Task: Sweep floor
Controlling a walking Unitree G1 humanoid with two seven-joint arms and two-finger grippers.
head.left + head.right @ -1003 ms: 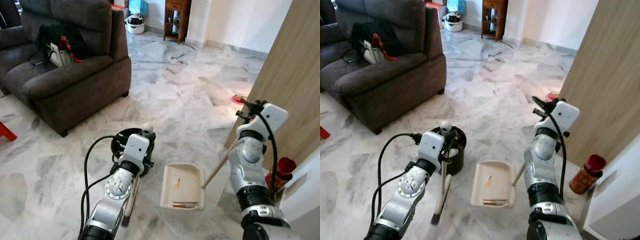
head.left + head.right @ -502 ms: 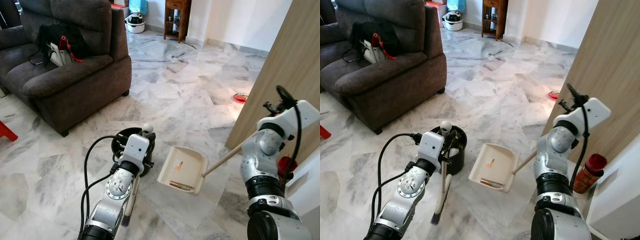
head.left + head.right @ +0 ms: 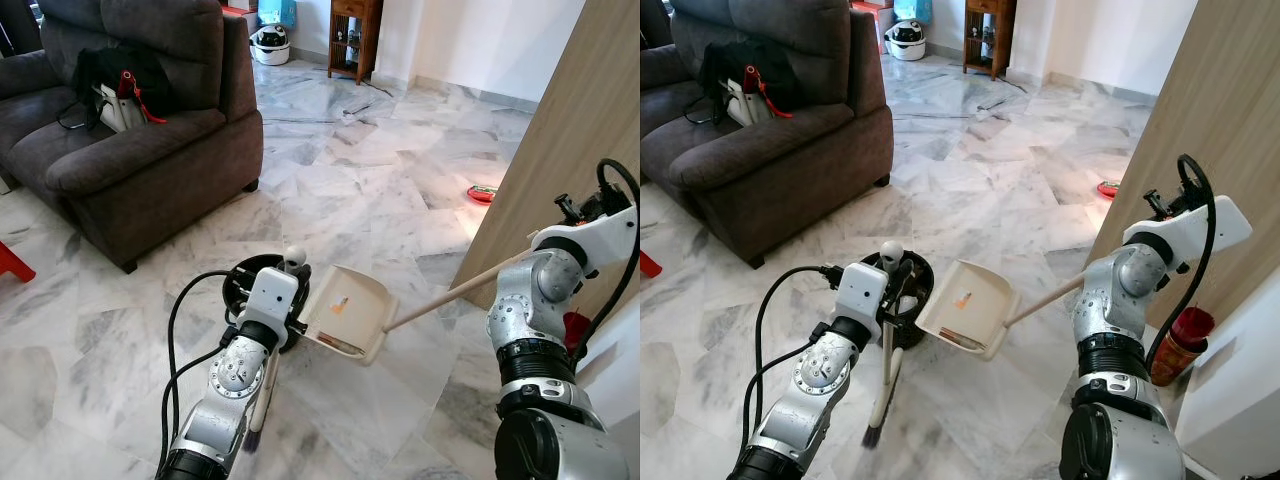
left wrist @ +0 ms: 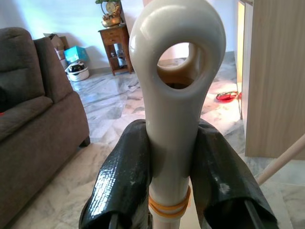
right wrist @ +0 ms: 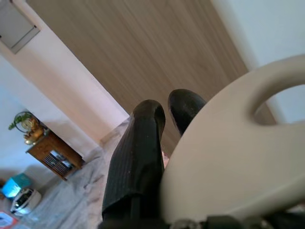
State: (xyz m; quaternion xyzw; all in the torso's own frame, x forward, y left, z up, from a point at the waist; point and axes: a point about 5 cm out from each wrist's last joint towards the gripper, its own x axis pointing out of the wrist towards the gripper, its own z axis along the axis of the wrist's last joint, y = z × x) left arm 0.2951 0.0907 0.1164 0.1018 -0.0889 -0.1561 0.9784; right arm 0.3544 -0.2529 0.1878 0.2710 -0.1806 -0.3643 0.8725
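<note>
My left gripper (image 4: 172,136) is shut on the cream broom handle (image 4: 174,71) just below its loop. The broom (image 3: 262,395) stands nearly upright with its bristles on the floor beside a black bin (image 3: 243,287). My right gripper (image 5: 167,104) is shut on the looped end (image 5: 228,157) of the dustpan's long wooden handle (image 3: 460,288). The cream dustpan (image 3: 345,312) is off the floor, tilted toward the bin, its edge close to the bin's rim. An orange scrap (image 3: 343,303) and a brown stick (image 3: 340,346) lie in the pan.
A dark sofa (image 3: 130,160) with a black bag (image 3: 115,85) stands at the left. A wooden panel (image 3: 585,120) rises at the right, with a red canister (image 3: 572,330) at its foot. A red dish (image 3: 481,193) lies on the marble floor (image 3: 350,190) further off.
My right arm has lifted the dustpan off the floor and swung it left to the bin, tilting it. The left arm and broom have stayed put.
</note>
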